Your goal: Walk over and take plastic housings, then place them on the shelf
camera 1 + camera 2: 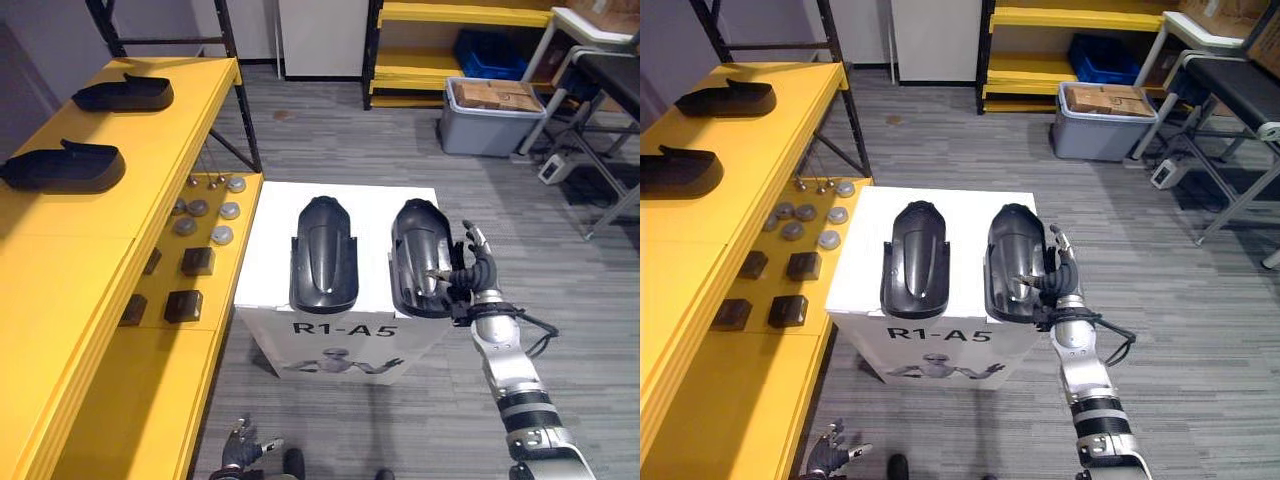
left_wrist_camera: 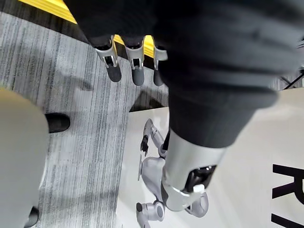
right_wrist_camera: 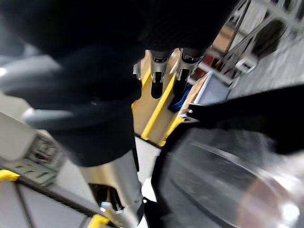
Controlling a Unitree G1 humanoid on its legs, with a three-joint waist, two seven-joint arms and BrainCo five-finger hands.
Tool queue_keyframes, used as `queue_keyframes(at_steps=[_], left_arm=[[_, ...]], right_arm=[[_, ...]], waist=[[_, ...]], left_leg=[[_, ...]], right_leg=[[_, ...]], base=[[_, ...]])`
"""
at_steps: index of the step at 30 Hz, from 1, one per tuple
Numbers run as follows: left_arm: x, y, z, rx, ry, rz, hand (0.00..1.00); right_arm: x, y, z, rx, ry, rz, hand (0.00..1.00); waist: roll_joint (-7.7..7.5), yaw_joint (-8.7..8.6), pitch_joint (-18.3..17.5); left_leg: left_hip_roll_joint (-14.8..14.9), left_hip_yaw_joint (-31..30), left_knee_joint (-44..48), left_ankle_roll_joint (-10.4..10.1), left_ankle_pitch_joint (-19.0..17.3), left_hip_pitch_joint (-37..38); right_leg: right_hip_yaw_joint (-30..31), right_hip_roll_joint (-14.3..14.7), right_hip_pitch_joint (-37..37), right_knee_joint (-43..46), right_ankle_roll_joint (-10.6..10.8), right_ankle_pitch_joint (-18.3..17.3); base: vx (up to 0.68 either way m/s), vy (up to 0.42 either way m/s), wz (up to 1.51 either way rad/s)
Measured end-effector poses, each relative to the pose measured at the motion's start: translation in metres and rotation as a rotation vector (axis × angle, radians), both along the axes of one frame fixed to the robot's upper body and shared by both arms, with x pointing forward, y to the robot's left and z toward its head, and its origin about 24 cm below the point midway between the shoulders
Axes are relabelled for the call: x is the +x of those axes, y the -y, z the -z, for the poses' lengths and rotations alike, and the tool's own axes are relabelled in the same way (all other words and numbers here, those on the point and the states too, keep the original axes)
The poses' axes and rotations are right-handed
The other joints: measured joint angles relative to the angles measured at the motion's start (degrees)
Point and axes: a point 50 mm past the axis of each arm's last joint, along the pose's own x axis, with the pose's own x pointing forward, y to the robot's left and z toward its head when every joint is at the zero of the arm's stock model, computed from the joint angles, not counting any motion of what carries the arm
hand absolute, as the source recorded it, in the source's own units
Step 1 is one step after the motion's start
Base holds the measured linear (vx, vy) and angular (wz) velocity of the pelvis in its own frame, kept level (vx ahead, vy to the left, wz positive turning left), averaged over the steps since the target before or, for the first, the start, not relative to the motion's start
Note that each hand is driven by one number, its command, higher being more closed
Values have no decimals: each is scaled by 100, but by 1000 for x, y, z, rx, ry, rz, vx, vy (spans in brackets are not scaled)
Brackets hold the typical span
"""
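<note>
Two black plastic housings lie side by side on a white box (image 1: 268, 235): the left housing (image 1: 324, 255) and the right housing (image 1: 415, 250). My right hand (image 1: 478, 268) is against the right housing's outer edge, fingers relaxed and spread upward, thumb reaching onto the shell without curling round it. In the right wrist view the glossy housing (image 3: 228, 175) lies just past the fingers (image 3: 166, 71). My left hand (image 1: 240, 448) hangs low beside the box near the floor, open and holding nothing. Two more black housings (image 1: 125, 93) (image 1: 62, 168) rest on the yellow shelf top (image 1: 150, 150) at left.
The shelf's lower level (image 1: 160, 360) holds several round metal pieces (image 1: 205, 215) and dark blocks (image 1: 184, 305). A grey bin with a cardboard box (image 1: 490, 115) and a blue crate (image 1: 490, 50) stand at the back right. Metal table legs (image 1: 600, 200) stand at far right.
</note>
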Motion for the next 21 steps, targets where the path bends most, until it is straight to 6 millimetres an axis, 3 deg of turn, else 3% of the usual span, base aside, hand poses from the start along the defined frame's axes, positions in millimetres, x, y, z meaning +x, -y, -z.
queue_keyframes(at_steps=[4,9,16,20,21], left_arm=[[1,2,0,0,1,-10,0],[3,4,0,9,2,-23,0],[6,7,-2,6,15,-5,0],[6,7,-2,4,10,-1,0],[6,7,-2,3,5,3,0]], right_arm=[[-2,4,11,3,-40,132,0],[-11,25,25,21,-94,332,0],[-13,29,38,45,-156,367,0],[-8,32,45,151,-201,343,0],[-7,34,47,183,-212,328,100]], waist=[[71,-4,47],[138,-39,127],[179,-34,197],[175,-37,217],[173,-38,218]], left_leg=[[-1,-18,-1,-1,1,-29],[-3,-123,-2,-4,5,-50],[6,-149,-9,-13,2,-35],[10,-136,-31,-29,-10,13],[12,-131,-32,-35,-14,28]], right_leg=[[-21,2,-2,-9,-2,4],[-127,9,77,-105,-9,18],[-152,17,115,-123,-9,18],[-147,17,158,-127,-8,18],[-147,18,183,-150,-8,18]], base=[[-2,-1,1],[4,-7,6],[-1,-5,4],[-26,2,-1],[0,0,0]])
